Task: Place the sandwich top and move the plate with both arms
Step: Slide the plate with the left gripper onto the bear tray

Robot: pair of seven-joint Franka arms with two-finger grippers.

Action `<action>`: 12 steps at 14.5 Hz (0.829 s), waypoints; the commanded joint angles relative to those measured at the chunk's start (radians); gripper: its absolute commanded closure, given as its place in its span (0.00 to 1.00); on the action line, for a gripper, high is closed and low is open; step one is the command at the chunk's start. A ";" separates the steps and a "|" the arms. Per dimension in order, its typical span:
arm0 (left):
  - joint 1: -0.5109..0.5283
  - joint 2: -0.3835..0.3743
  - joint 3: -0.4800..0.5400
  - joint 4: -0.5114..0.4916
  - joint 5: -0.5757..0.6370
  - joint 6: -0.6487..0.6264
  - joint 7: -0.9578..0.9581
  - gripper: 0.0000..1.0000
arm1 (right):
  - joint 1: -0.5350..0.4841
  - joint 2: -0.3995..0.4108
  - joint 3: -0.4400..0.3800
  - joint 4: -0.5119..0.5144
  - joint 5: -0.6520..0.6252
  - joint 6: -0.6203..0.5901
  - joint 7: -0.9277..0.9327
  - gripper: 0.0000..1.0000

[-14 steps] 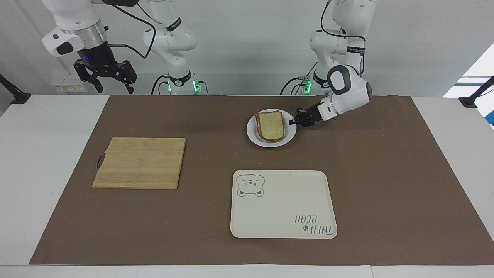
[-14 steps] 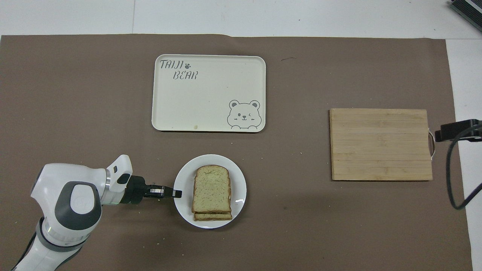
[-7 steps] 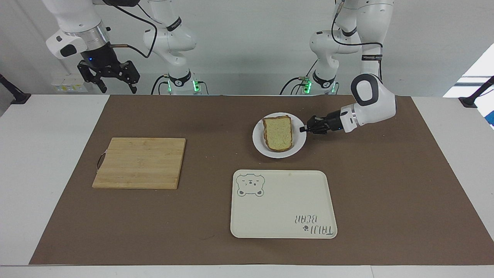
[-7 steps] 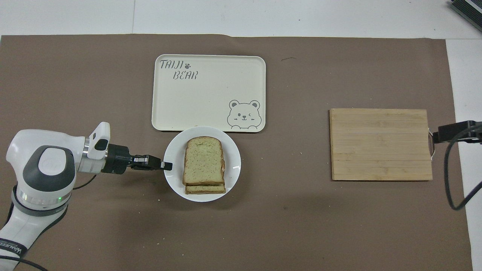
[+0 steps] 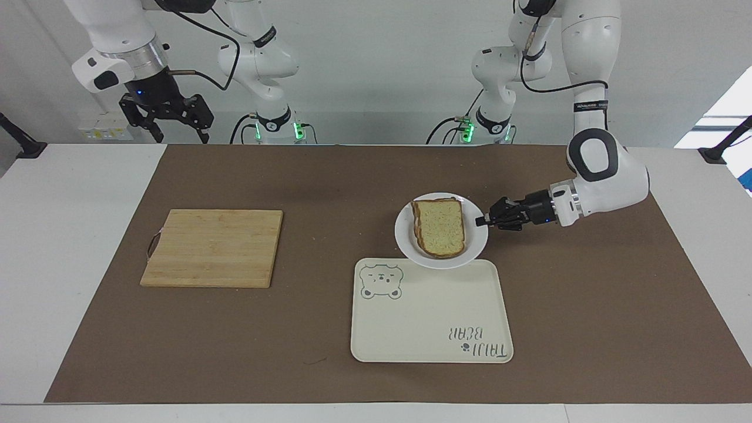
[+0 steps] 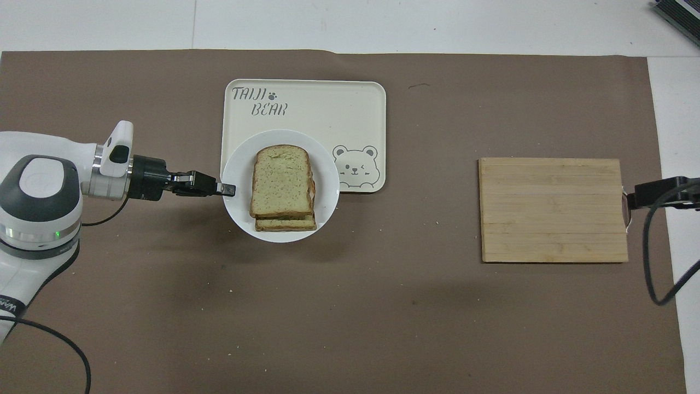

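Note:
The white plate [image 5: 474, 245] [image 6: 328, 180] is held in the air, partly over the tray's edge nearest the robots. The sandwich top [image 5: 439, 226] [image 6: 281, 179], a tan speckled slice, lies on another slice on the plate. My left gripper [image 5: 480, 221] [image 6: 229, 190] is shut on the plate's rim at the side toward the left arm's end. My right gripper [image 5: 173, 120] is open and empty, raised near the right arm's end, above the table's edge; only its dark tip [image 6: 659, 191] shows in the overhead view.
A cream tray with a bear drawing [image 5: 432, 320] [image 6: 306, 104] lies farther from the robots than the plate. A wooden cutting board [image 5: 212, 248] [image 6: 552, 210] lies toward the right arm's end. A brown mat [image 5: 329, 176] covers the table.
My left gripper has carried the plate with the sandwich away from the robots, lifting it until it overlaps the tray's near edge. The right gripper has barely moved.

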 commanded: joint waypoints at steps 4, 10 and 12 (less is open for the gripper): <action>0.007 0.256 -0.015 0.338 0.008 0.001 -0.086 1.00 | -0.016 -0.003 0.008 -0.002 -0.004 0.013 -0.029 0.00; -0.026 0.344 -0.016 0.398 0.005 0.117 -0.099 1.00 | -0.013 0.000 0.009 0.003 0.000 0.017 -0.026 0.00; -0.066 0.354 -0.016 0.397 0.003 0.166 -0.100 1.00 | -0.011 0.000 0.009 0.001 0.000 0.033 -0.026 0.00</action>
